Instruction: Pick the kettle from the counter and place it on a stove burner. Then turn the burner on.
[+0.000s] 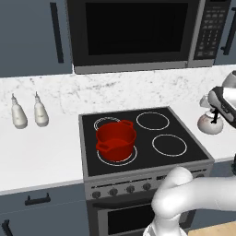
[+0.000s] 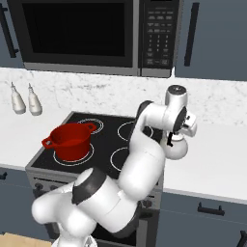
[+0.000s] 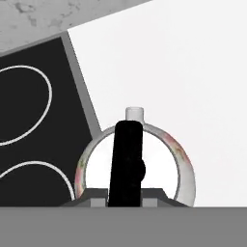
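In the hand view the kettle (image 3: 178, 159) sits right under the camera, its black handle (image 3: 127, 164) running up the middle and a short white spout (image 3: 135, 114) pointing away. The finger tips are hidden low in this view, so I cannot tell whether the gripper (image 2: 172, 140) is apart, together or clamped on the handle. From the right base view the hand hangs directly over the kettle (image 2: 176, 149), down at its handle.

The kettle (image 1: 209, 123) stands on the counter (image 1: 41, 152) just beside the stove's right edge, apart from the black glass. White counter lies bare beyond and to the right of it in the hand view, running up to the marble backsplash (image 3: 43, 19).

On the stove (image 1: 143, 138), the two right-hand burners (image 1: 169, 145) are bare rings, the closest ones to the kettle. A red pot (image 1: 116, 139) covers the front left burner, well apart from the kettle. Knobs (image 1: 121, 190) line the stove's front panel, below the glass edge.

Farther off, two white bottles (image 1: 29, 112) stand side by side on the left counter near the backsplash. A microwave (image 1: 133, 32) hangs above the stove, leaving open height over the burners.
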